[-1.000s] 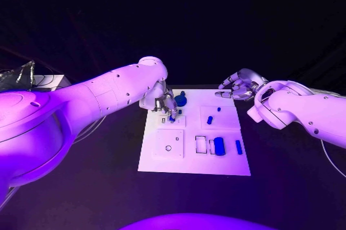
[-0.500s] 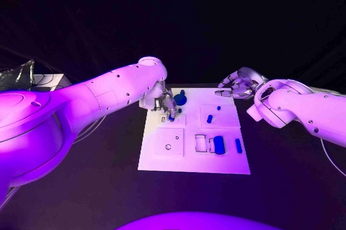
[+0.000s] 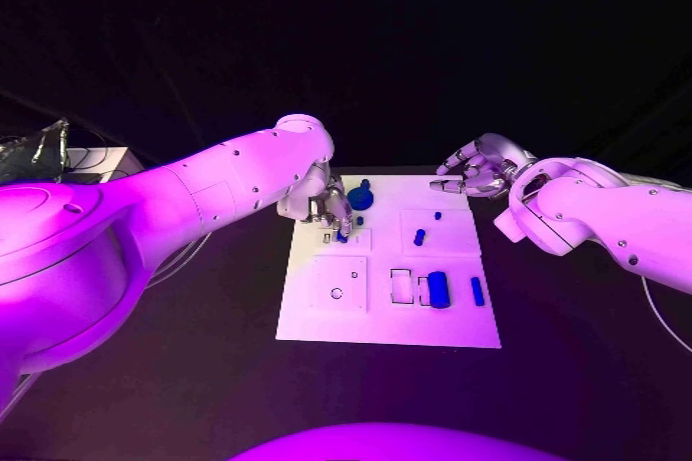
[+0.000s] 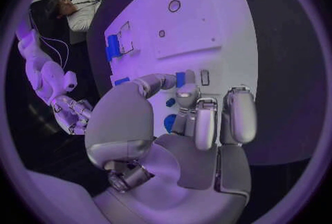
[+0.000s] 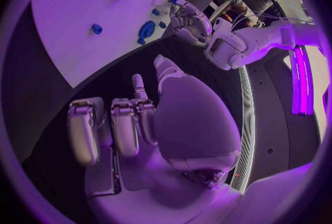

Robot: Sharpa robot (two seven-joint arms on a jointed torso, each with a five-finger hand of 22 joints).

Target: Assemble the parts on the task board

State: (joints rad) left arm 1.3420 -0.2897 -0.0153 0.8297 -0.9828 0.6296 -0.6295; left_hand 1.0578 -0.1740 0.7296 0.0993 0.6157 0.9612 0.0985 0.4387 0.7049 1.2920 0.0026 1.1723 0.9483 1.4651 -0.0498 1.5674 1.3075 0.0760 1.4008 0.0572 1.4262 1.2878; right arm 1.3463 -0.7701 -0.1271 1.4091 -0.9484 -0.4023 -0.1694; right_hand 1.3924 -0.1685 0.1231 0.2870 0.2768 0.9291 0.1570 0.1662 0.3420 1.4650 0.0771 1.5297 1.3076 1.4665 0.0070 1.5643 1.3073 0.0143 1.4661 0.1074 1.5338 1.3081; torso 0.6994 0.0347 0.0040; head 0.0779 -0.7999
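Desk: Hand nearest the small blue part [image 3: 343,238]?

Field: Left hand [image 3: 332,213], by far. Hangs over the task board [image 3: 389,326] near its eleven o'clock corner, palm high, fingers pointing down. Part just toward six o'clock from the palm, on the board's far-left panel, right at the fingertips [image 4: 187,93].

Desk: Pinching it, or only touching?

Field: Cannot tell. Thumb and one finger drawn close around something blue in the left wrist view, other fingers curled in toward the palm; contact too small to judge. Same for the part's long axis.

Desk: And the right hand [image 3: 473,171]?

Field: Off the board's one o'clock corner, well apart from that part. Fingers loosely parted and lightly curled, holding nothing.

Desk: Anything crowding the work?

Field: Round blue part [image 3: 361,196] just beside the left hand, toward one o'clock. Large blue cylinder [image 3: 438,291] and slim blue bar [image 3: 477,293] lying toward five o'clock on the board, both pointing twelve to six.

Desk: Next move?

Field: Probably a short, straight-down job for the left hand alone.
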